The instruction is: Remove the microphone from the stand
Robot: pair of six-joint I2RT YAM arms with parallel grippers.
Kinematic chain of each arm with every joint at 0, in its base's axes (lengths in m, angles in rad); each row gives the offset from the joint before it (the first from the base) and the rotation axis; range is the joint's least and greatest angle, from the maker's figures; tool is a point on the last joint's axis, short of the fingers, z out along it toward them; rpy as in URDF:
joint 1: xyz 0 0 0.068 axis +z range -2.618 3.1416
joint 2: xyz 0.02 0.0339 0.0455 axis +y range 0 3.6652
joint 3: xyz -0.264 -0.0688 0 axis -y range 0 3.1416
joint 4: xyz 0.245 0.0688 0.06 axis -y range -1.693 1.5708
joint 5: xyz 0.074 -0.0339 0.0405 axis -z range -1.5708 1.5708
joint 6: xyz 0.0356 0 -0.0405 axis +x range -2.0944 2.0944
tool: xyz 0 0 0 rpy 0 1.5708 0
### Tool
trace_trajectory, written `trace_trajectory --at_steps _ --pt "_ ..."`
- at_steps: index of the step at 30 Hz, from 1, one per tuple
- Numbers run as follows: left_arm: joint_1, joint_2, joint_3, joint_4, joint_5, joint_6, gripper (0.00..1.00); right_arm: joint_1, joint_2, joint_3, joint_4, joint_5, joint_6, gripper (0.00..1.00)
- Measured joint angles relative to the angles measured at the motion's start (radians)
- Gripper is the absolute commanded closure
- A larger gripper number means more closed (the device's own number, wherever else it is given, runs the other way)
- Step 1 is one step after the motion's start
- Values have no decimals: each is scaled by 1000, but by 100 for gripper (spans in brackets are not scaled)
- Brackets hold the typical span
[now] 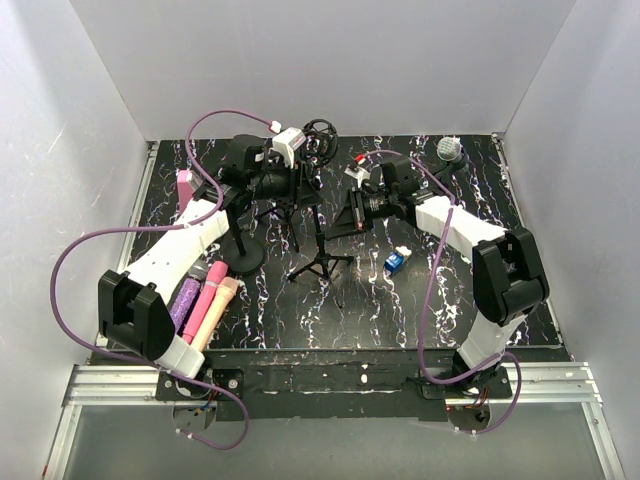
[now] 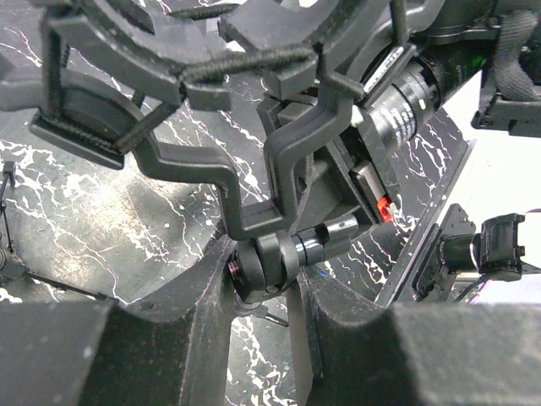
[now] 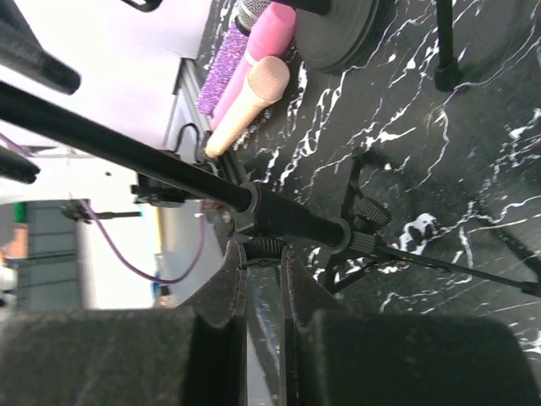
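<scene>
**Now both grippers grip the stand**

From above, you see the tripod stand [image 1: 320, 262] in the middle of the table, with the shock mount [image 1: 320, 133] at its top. The left gripper [image 1: 300, 188] is at the upper part and the right gripper [image 1: 352, 212] lower on the pole. Whether a microphone sits in the mount, I cannot tell. A grey-headed microphone [image 1: 450, 150] lies at the far right.

From the left wrist, the fingers [image 2: 203, 321] are closed on the swivel joint [image 2: 266, 264] under the mount.

From the right wrist, the fingers [image 3: 224, 288] are nearly together, pinching the pole's collar [image 3: 264, 247].
</scene>
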Motion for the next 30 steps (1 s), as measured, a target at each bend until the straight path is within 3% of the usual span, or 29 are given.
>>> trace_trajectory --at_steps 4,10,14,18,19,20,24,27,30 --pt "0 0 0 -2 1 2 100 22 -59 -19 -9 73 -180 99" --pt "-2 0 0 -18 24 -1 100 127 -302 -209 104 313 -618 99" --pt "-2 0 0 -27 26 5 100 203 -392 -386 347 443 -970 99" --pt "3 0 0 -29 15 17 100 232 -394 -551 653 451 -1400 95" --pt "6 0 0 -29 15 19 100 235 -383 -596 749 448 -1490 85" --pt "7 0 0 -28 13 21 100 235 -364 -635 845 444 -1567 59" --pt "8 0 0 -26 13 25 100 243 -325 -735 1084 441 -1734 23" --pt "8 0 0 -26 14 25 100 243 -469 -740 934 451 -1735 18" --pt "8 0 0 -26 14 26 100 232 -644 -643 669 468 -1589 20"
